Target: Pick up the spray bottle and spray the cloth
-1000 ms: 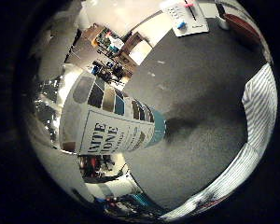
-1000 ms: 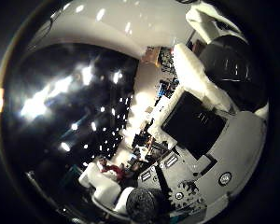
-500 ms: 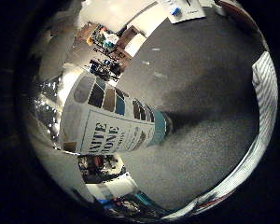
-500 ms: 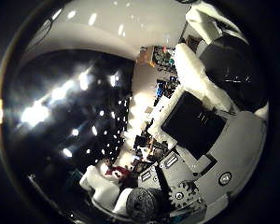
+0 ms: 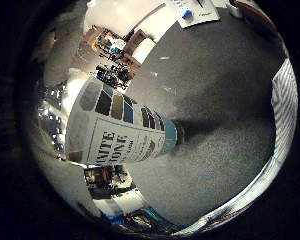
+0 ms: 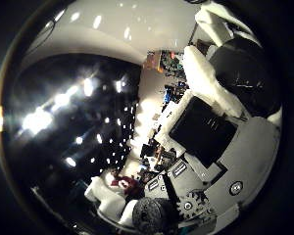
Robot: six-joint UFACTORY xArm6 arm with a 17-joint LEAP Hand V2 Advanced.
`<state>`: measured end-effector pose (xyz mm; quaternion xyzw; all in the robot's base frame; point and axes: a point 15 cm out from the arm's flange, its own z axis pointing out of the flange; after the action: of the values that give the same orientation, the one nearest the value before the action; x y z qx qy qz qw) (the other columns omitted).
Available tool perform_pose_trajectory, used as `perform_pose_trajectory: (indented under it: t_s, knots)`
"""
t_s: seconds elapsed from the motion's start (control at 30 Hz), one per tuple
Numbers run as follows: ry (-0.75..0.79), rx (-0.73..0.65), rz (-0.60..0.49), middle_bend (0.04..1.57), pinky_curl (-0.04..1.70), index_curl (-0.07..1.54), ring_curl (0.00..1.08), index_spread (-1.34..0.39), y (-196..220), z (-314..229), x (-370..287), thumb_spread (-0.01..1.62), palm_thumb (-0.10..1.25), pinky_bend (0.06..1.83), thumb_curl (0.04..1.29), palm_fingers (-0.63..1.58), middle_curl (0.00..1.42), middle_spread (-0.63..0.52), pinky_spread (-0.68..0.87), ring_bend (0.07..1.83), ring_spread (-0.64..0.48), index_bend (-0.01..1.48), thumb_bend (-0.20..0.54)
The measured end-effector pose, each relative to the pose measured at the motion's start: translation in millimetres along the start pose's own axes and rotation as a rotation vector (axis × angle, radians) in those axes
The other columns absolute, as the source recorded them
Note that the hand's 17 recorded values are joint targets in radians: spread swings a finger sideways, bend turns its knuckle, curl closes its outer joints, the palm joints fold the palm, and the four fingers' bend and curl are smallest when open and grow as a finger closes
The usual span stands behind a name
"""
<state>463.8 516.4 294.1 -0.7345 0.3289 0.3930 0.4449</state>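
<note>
The spray bottle [image 5: 115,125] has a white printed label, dark panels and a teal band at its far end. It fills much of the right little finger side palm view, close to the palm, with its far end at the grey table [image 5: 210,90] and a shadow beside it. The striped cloth [image 5: 283,110] lies on the table away from the bottle. In the right thumb side palm view a dark part of the room with bright lights shows beyond the hand. My right hand [image 6: 220,108] shows its white and black fingers bent.
A white sheet with a blue item [image 5: 193,12] lies at the table's far edge. Room furniture and clutter [image 5: 115,55] stand beyond the table. The grey tabletop stretches between the bottle and the cloth.
The table, cloth and white sheet have drifted outward in the little finger side view, so the camera has moved. The bottle keeps its place against the palm.
</note>
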Motion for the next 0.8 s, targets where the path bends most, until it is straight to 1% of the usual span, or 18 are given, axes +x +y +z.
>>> perform_pose_trajectory:
  t_s: [0.17, 0.2, 0.23, 0.3, 0.33, 0.4, 0.43, 0.5, 0.53, 0.57, 0.63, 0.67, 0.7, 0.73, 0.77, 0.8]
  knots:
    - [0.005, -0.002, 0.007, 1.13, 0.96, 0.84, 0.51, -0.34, 2, -7, 8, 0.80, 0.82, 1.08, 0.73, 1.04, 0.63, -0.13, -0.32, 1.36, -0.17, 0.58, -0.033]
    - [0.006, -0.002, 0.011, 1.10, 0.93, 0.84, 0.51, -0.35, 2, -9, 10, 0.80, 0.82, 1.08, 0.73, 1.01, 0.63, -0.14, -0.34, 1.36, -0.18, 0.48, -0.031]
    - [0.006, -0.004, 0.012, 1.06, 0.89, 0.84, 0.50, -0.36, 3, -10, 11, 0.79, 0.81, 1.09, 0.72, 1.00, 0.62, -0.14, -0.36, 1.34, -0.18, 0.42, -0.034]
    - [0.007, -0.019, 0.010, 0.98, 0.84, 0.85, 0.50, -0.37, 7, -11, 12, 0.79, 0.81, 1.08, 0.70, 0.95, 0.62, -0.15, -0.40, 1.31, -0.18, 0.32, -0.031]
    - [0.011, -0.036, 0.006, 0.96, 0.82, 0.85, 0.50, -0.37, 11, -10, 13, 0.80, 0.80, 1.08, 0.70, 0.93, 0.62, -0.16, -0.42, 1.30, -0.18, 0.28, -0.031]
    - [0.022, -0.055, 0.001, 0.94, 0.79, 0.82, 0.50, -0.38, 15, -12, 16, 0.84, 0.81, 1.06, 0.68, 0.86, 0.63, -0.17, -0.45, 1.32, -0.18, 0.14, -0.024]
    - [0.030, -0.064, -0.001, 0.93, 0.78, 0.80, 0.51, -0.38, 17, -12, 18, 0.85, 0.81, 1.08, 0.67, 0.80, 0.64, -0.18, -0.46, 1.34, -0.19, 0.11, -0.024]
    - [0.044, -0.076, -0.005, 0.90, 0.78, 0.76, 0.52, -0.37, 20, -14, 23, 0.89, 0.82, 1.11, 0.66, 0.65, 0.66, -0.19, -0.48, 1.36, -0.20, 0.11, -0.022]
    - [0.048, -0.076, -0.004, 0.90, 0.77, 0.73, 0.52, -0.36, 20, -17, 25, 0.91, 0.81, 1.12, 0.64, 0.62, 0.67, -0.19, -0.49, 1.37, -0.20, 0.11, -0.025]
    - [0.049, -0.076, -0.004, 0.86, 0.76, 0.69, 0.52, -0.36, 20, -17, 25, 0.97, 0.80, 1.09, 0.62, 0.47, 0.67, -0.19, -0.48, 1.34, -0.21, 0.14, -0.021]
    - [0.047, -0.081, -0.006, 0.82, 0.76, 0.66, 0.51, -0.37, 21, -17, 23, 1.03, 0.77, 1.03, 0.59, 0.31, 0.66, -0.18, -0.43, 1.30, -0.20, 0.18, -0.025]
    - [0.046, -0.086, -0.009, 0.74, 0.75, 0.64, 0.48, -0.38, 22, -17, 21, 1.06, 0.75, 0.92, 0.56, 0.09, 0.63, -0.14, -0.30, 1.17, -0.17, 0.22, -0.030]
    - [0.048, -0.095, -0.013, 0.66, 0.72, 0.61, 0.45, -0.38, 24, -17, 21, 1.07, 0.73, 0.89, 0.55, 0.00, 0.59, -0.11, -0.19, 1.08, -0.15, 0.22, -0.031]
    - [0.054, -0.103, -0.017, 0.60, 0.69, 0.57, 0.41, -0.38, 25, -18, 21, 1.09, 0.71, 0.85, 0.52, -0.02, 0.55, -0.08, -0.07, 0.99, -0.11, 0.21, -0.029]
    - [0.065, -0.114, -0.022, 0.51, 0.65, 0.53, 0.36, -0.38, 27, -19, 21, 1.09, 0.69, 0.81, 0.49, -0.05, 0.51, -0.04, 0.09, 0.86, -0.05, 0.20, -0.031]
    - [0.072, -0.122, -0.026, 0.48, 0.62, 0.51, 0.33, -0.38, 28, -20, 21, 1.09, 0.68, 0.78, 0.48, -0.08, 0.49, -0.01, 0.16, 0.78, -0.02, 0.18, -0.033]
